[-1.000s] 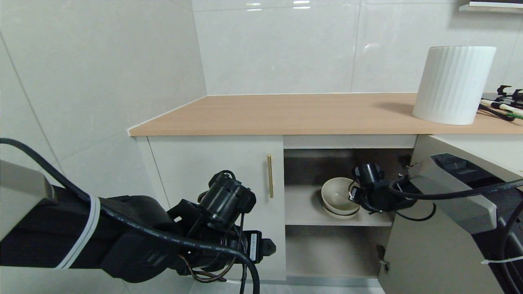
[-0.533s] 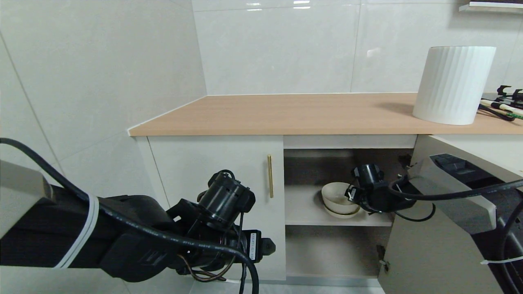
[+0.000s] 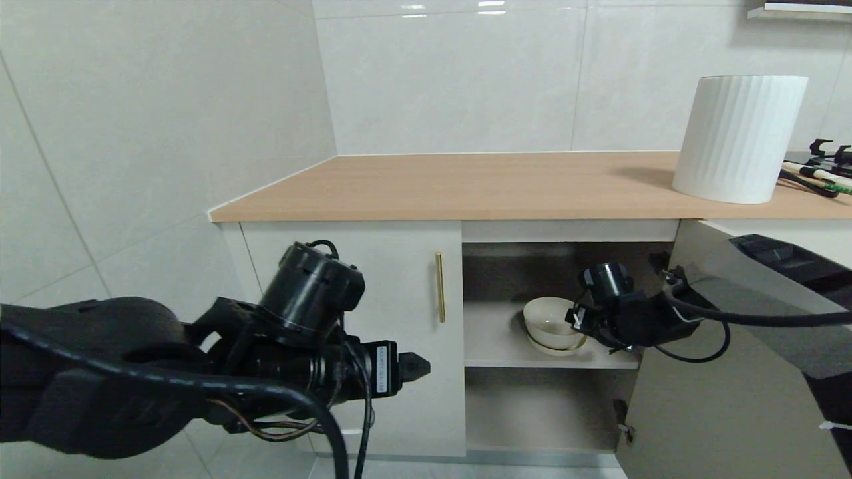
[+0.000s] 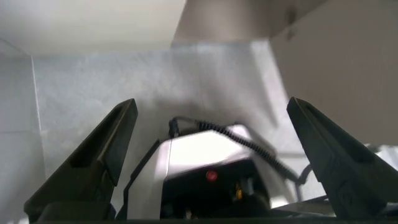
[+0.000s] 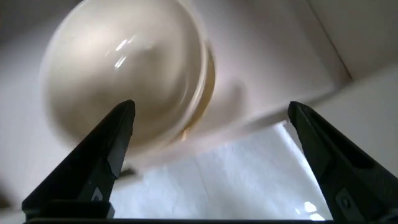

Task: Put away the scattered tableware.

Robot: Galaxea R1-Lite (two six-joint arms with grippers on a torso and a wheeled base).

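— Looking for the tableware: where does it sit?

— Two cream bowls (image 3: 551,326) sit nested on the upper shelf (image 3: 489,342) of the cabinet, behind its open door (image 3: 699,406), at about 4 o'clock from the middle of the head view.

— And the right jaws?

— They are at 3 o'clock of the bowls, just beside them. The right wrist view shows them spread wide and holding nothing, with the bowls (image 5: 124,87) ahead of the fingertips.

— The left jaws?

— They are low at 6 o'clock, in front of the closed door (image 3: 353,279) with its gold handle (image 3: 439,286), also spread wide and empty.

— Any writing?

— A white label (image 3: 381,367) on the left wrist; its print is too small to read.

— On the tabletop (image 3: 466,186)?

— A white ribbed container (image 3: 739,136) stands at 2 o'clock, with utensils (image 3: 822,174) at the far edge beside it.
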